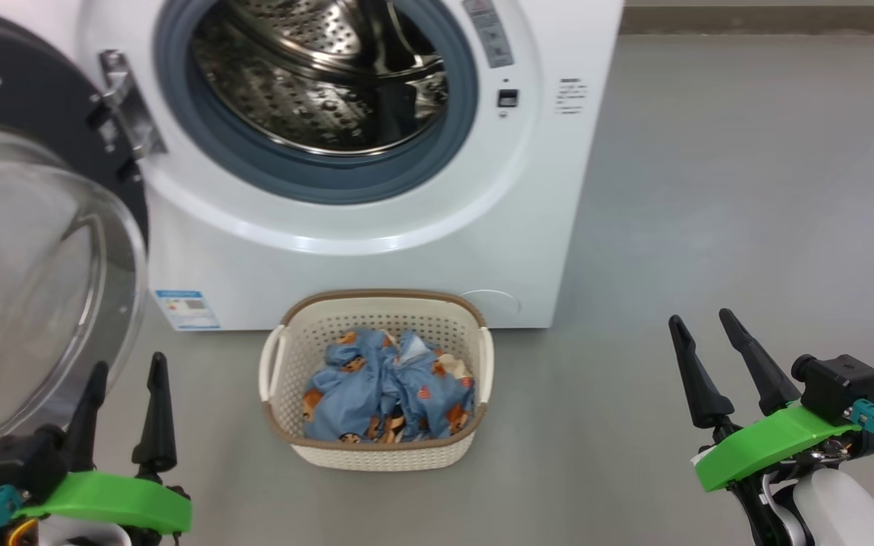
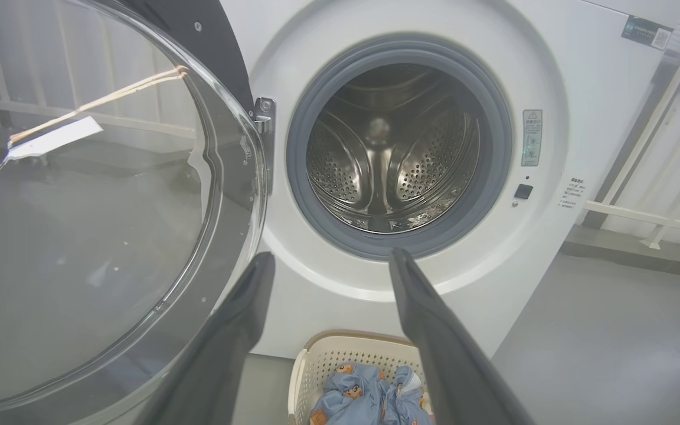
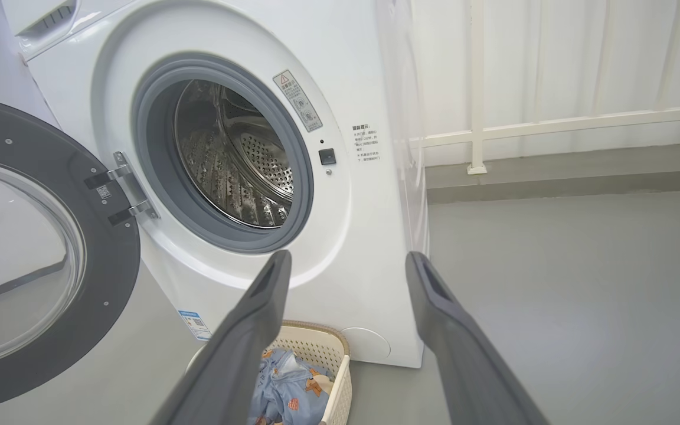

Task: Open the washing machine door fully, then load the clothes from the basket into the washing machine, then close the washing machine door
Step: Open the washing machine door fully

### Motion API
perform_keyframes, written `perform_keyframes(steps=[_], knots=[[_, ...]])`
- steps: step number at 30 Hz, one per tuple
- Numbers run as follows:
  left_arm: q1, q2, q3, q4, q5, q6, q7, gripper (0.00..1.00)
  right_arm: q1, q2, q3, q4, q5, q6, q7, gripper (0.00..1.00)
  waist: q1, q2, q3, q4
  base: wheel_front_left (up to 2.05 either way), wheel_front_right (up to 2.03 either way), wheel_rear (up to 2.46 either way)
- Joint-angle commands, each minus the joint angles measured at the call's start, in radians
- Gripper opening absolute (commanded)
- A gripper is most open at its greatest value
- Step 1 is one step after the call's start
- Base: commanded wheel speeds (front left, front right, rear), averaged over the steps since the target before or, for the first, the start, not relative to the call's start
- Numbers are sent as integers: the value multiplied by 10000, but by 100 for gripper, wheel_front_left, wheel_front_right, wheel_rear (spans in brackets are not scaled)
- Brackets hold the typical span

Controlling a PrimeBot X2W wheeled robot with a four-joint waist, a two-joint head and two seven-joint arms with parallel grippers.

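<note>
Door: we saw the washing machine door (image 1: 27,288) open.
Remaining: the clothes (image 1: 388,394) sat in the basket (image 1: 376,297), unloaded.
Pincers: left pincer (image 1: 127,362), right pincer (image 1: 701,316) were released.

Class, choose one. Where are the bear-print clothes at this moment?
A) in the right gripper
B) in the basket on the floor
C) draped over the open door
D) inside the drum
B: the clothes lie bunched in the basket, which stands on the floor before the washing machine, whose drum shows bare steel.
</note>
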Motion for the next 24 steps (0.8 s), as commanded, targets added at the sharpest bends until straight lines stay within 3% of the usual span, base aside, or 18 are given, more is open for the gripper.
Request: perform_keyframes(steps=[1,24], knots=[[-96,229,355,-358,-61,65,-47,100,-274,-133,223,-271,119,58,-122,100,0,0,-39,-377,0,0,0],[398,-130,190,-1169,-169,129,-102,100,-343,-403,-14,-354,19,58,-122,100,0,0,25,-1088,0,0,0]])
